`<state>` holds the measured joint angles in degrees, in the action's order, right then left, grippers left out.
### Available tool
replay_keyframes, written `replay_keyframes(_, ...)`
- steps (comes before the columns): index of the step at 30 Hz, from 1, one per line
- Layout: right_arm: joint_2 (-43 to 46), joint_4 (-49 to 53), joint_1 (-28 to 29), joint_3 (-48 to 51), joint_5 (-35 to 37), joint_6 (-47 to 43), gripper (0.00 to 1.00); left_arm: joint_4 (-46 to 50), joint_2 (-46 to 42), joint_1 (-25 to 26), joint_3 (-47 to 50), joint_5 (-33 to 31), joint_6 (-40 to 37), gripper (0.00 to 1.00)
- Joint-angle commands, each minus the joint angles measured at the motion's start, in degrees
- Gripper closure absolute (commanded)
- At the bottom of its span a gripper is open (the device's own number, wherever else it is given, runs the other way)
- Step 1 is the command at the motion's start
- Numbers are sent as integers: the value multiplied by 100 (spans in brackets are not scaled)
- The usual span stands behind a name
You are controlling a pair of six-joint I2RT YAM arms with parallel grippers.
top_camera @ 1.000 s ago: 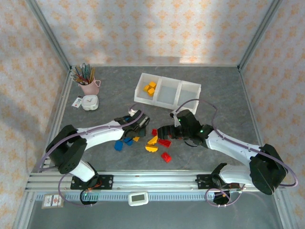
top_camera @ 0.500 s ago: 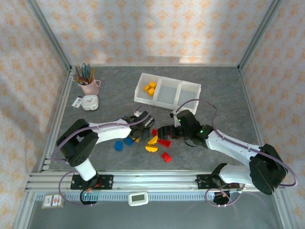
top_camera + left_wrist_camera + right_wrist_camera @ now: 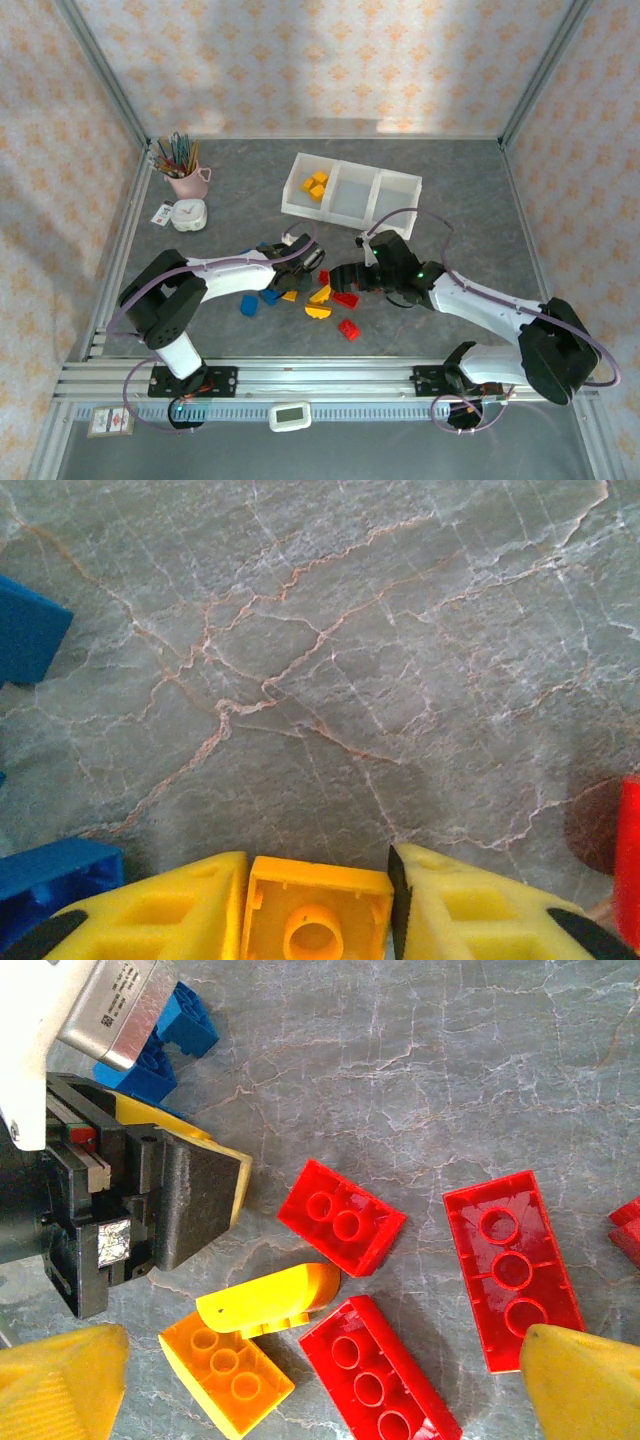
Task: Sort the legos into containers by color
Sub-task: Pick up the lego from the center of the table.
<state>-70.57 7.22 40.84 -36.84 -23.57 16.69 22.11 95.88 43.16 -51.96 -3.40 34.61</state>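
Observation:
My left gripper (image 3: 318,860) is shut on a small yellow lego (image 3: 318,918), whose hollow underside faces the camera just above the table. From above, that gripper (image 3: 304,262) sits at the left of the loose pile. My right gripper (image 3: 322,1345) is open over the red legos (image 3: 375,1375), a curved yellow lego (image 3: 270,1300) and an orange one (image 3: 225,1375). It hangs beside the pile's right end (image 3: 350,278). Blue legos (image 3: 249,305) lie to the left. The containers (image 3: 400,180) stand behind, with yellow legos (image 3: 315,185) in the left bin.
A pink cup of pencils (image 3: 183,170) and a small white clock (image 3: 188,214) stand at the back left. The two grippers are close together over the pile. Metal frame rails border the table on all sides.
My left gripper has moved right toward the pile and narrowed its jaws onto the yellow lego. The right arm has stayed in place, jaws wide.

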Motion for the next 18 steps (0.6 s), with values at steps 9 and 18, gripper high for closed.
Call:
replay_keyframes(9,-10,-143,29,-17,138,-60,0,218,-93,68,80,-120,72,68)
replay_keyframes(18,107,-304,-113,-141,-258,78,0,287,-456,68,34,-318,173,67)
